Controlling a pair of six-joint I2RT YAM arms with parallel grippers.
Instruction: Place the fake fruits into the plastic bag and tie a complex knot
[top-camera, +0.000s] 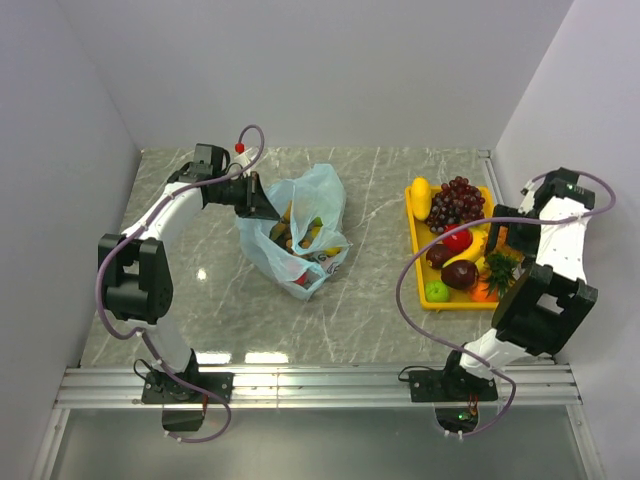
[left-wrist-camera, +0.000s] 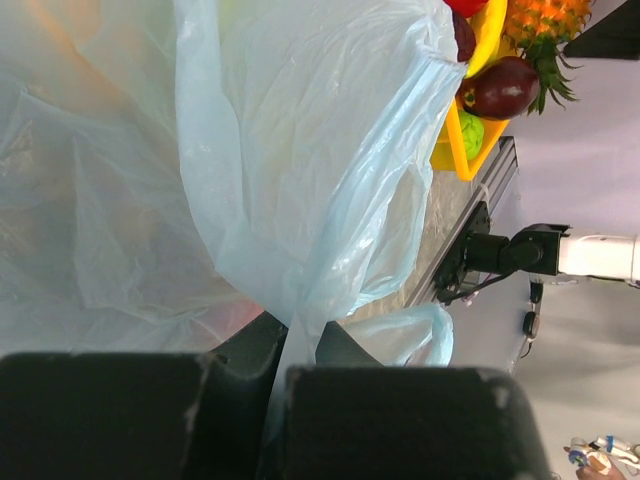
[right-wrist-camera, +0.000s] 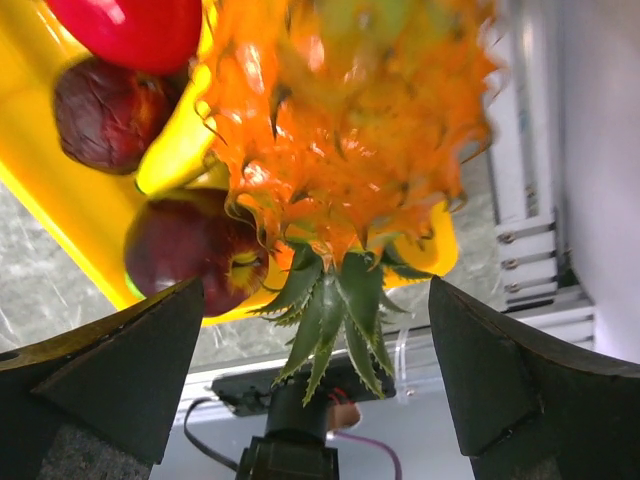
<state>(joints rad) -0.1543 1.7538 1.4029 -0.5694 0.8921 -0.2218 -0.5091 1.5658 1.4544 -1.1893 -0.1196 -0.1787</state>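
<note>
- The right arm (top-camera: 540, 300) folds up over the near end of the yellow tray (top-camera: 412, 245). The right jaws stand wide, 1 dark finger (right-wrist-camera: 130, 360) on each side of the pineapple (right-wrist-camera: 340, 130) and clear of it. Its leafy crown points toward the near edge of the table.
- Beside the pineapple on the tray lie a green fruit (top-camera: 437, 291), a dark purple fruit (top-camera: 460, 274) and a red apple (top-camera: 457, 240).
- At the tray's far end sit purple grapes (top-camera: 456, 200) and a yellow mango (top-camera: 421, 197).
- The left arm (top-camera: 150, 260) stretches over the grey marble worktop (top-camera: 370, 300). The left jaws are closed on a pinched strip of the plastic bag (left-wrist-camera: 300, 150) at its left rim.
- The plastic bag lies on the worktop left of centre, well apart from the tray. Its mouth is open, and yellow and dark fruit shapes show inside.
</note>
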